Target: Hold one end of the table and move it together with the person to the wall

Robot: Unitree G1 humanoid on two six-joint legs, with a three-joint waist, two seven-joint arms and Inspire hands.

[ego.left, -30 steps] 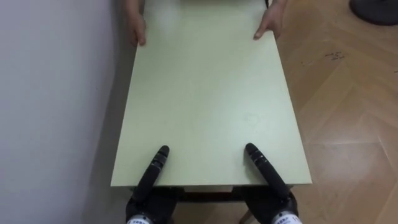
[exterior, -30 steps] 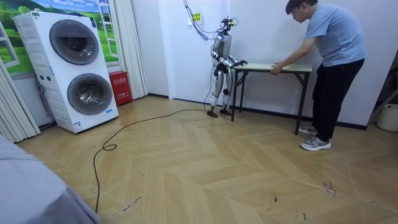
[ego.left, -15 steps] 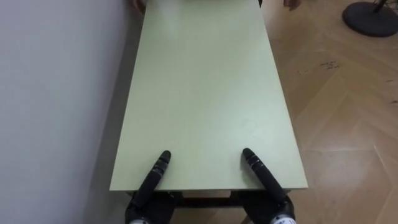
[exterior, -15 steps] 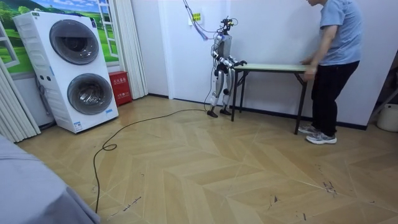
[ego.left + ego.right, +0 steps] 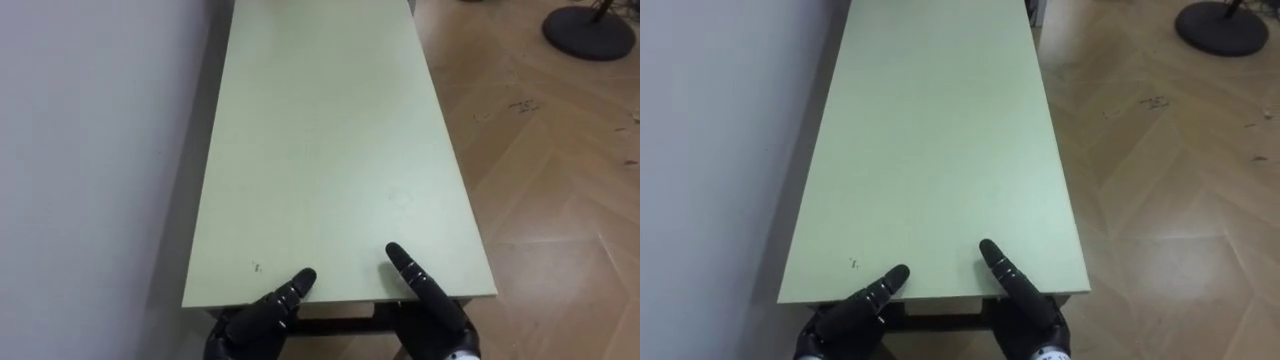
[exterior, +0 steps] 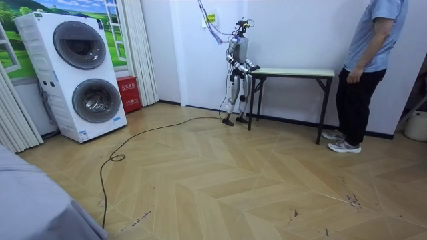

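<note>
A long table with a pale green top stands along the white wall, and I stand at its near end. My left hand lies at the near edge, pulled back, its fingers loosely stretched toward the right. Of my right hand, the thumb rests flat on the tabletop and the fingers are hidden below the edge. In the room view the person stands upright just past the table's far end, with both hands off it.
A white wall runs close along the table's left side. Open wooden floor lies to the right, with a dark round base at the far right. A stacked washer and dryer and a red box stand away at the room view's left.
The person has let go of the far end and straightened up beside it. My left hand has slid back to the near edge and turned rightward. The right thumb has barely moved.
</note>
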